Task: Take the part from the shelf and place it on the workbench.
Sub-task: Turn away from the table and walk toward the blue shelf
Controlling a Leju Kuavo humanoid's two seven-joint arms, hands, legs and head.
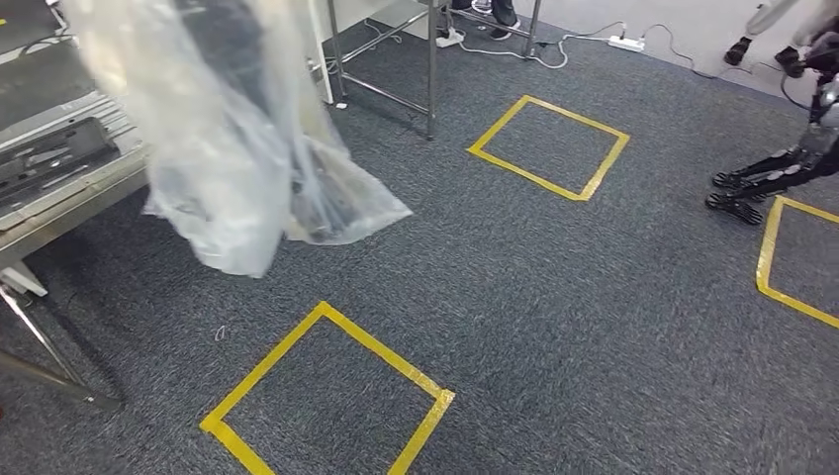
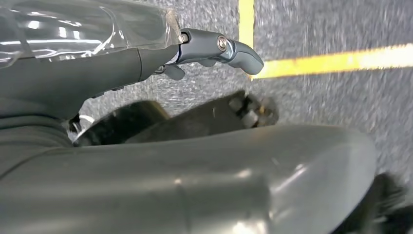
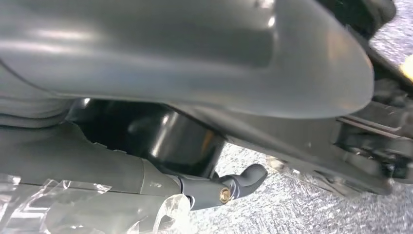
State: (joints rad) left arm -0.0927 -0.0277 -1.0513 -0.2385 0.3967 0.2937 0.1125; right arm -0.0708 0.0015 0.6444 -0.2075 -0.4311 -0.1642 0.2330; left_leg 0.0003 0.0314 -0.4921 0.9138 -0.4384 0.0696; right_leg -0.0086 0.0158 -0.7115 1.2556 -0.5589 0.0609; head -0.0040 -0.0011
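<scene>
The left hand (image 2: 214,48) shows in its wrist view as a grey thumb out over the open floor, with clear plastic film lying along the arm behind it, and the right hand (image 3: 229,187) looks much the same from its own wrist, thumb free beside the hand's own broad dark curved body with film crumpled beside it. I judge both hands to be empty, though the fingers themselves are hidden. From the head view there is a long dark thing wrapped in a loose clear plastic bag (image 1: 208,148), hanging up in the air at the left of the scene, above the grey carpet (image 1: 554,297) and just right of the metal workbench (image 1: 59,198) where another dark moulded piece (image 1: 54,158) lies. So the pick is not done yet: the part is still to be taken from the shelf. Yellow tape squares (image 1: 326,396) mark the floor near and farther off (image 1: 549,146), a steel frame's legs (image 1: 431,69) stand at the far side with cables and a power strip (image 1: 625,43) behind them, and another robot's dark feet (image 1: 742,193) are at the far right. No table top is plain to see, so the next move calls for turning and walking to it with the grip kept firm, minding that the trailing bag does not snag or slip.
</scene>
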